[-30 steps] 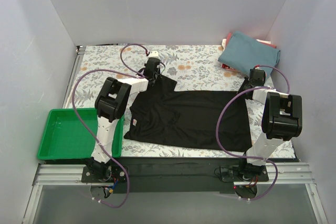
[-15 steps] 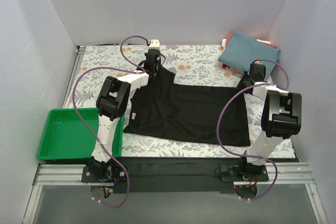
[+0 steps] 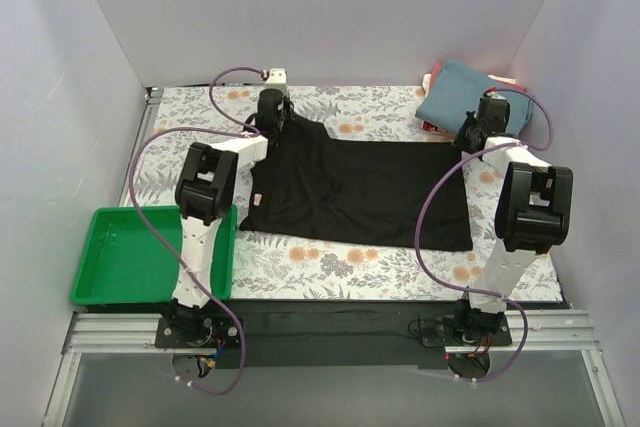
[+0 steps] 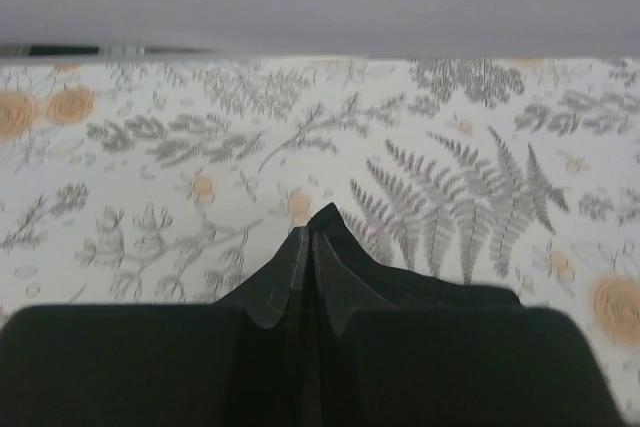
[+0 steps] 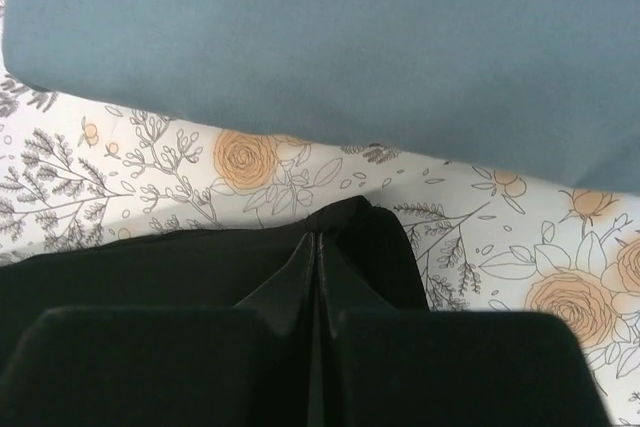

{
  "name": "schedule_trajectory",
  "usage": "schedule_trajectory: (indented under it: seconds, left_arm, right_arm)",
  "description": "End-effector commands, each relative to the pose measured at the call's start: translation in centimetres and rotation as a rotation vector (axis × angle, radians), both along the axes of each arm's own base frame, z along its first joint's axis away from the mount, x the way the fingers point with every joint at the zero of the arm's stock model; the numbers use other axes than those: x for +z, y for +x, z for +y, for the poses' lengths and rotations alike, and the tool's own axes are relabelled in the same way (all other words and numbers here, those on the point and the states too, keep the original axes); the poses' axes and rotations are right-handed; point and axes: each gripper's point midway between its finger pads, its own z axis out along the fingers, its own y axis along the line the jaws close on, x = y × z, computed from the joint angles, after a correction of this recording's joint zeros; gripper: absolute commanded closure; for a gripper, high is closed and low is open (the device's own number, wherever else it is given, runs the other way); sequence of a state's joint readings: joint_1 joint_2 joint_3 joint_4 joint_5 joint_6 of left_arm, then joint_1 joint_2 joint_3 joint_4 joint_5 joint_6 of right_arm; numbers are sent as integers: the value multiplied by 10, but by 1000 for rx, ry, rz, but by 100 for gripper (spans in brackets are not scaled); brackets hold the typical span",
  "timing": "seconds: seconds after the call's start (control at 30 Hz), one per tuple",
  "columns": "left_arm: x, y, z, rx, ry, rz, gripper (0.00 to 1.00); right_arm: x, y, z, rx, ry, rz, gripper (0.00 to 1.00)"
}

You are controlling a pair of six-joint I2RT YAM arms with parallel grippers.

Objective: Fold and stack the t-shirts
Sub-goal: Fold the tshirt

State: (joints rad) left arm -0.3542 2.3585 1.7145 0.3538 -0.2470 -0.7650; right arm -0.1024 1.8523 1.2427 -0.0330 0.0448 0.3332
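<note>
A black t-shirt (image 3: 360,192) lies spread across the middle of the floral table cover, a small pale label (image 3: 258,199) at its left edge. My left gripper (image 3: 272,119) is shut on the shirt's far left corner (image 4: 330,222). My right gripper (image 3: 478,132) is shut on its far right corner (image 5: 350,217). Both hold the far edge stretched between them. A folded teal-blue t-shirt (image 3: 472,97) lies at the back right on red/pink cloth (image 3: 432,77), and it fills the top of the right wrist view (image 5: 320,47).
A green plastic tray (image 3: 130,257) stands at the front left, partly off the cover. Grey walls close in the back and both sides. The floral cover (image 3: 200,112) shows bare at the back left and along the front edge.
Both grippers have moved toward the back of the table, dragging the black shirt's far edge with them. The shirt has slid away from the front edge and lies flatter.
</note>
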Motion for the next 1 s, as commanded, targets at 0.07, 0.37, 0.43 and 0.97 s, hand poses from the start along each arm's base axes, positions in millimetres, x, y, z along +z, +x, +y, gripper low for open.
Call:
schedule_trajectory:
  seconds: [0.07, 0.37, 0.43, 0.97]
  left_arm:
    - [79, -53, -3, -127, -117, -156, 100]
    - [94, -126, 6, -191, -214, -167, 100]
    - [79, -139, 6, -201, -219, -123, 100]
    - [88, -224, 25, -206, -270, -126, 100]
  right_arm:
    - [13, -16, 5, 40, -25, -12, 99]
    - [14, -47, 10, 49, -37, -24, 99]
    - [12, -55, 10, 46, -42, -18, 99]
    - [8, -94, 3, -18, -69, -28, 99]
